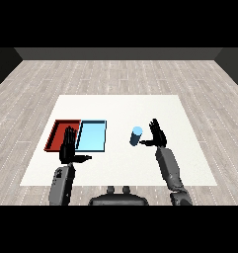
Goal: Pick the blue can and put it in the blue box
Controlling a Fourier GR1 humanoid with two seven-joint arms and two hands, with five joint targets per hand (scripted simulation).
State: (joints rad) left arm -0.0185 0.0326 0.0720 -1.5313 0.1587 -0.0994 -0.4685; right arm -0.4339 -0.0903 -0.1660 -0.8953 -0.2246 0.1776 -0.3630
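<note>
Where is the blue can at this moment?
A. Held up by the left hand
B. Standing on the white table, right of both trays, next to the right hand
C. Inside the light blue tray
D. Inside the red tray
B. The blue can stands upright on the white table, right of the light blue tray and red tray, beside the open right hand.
</note>
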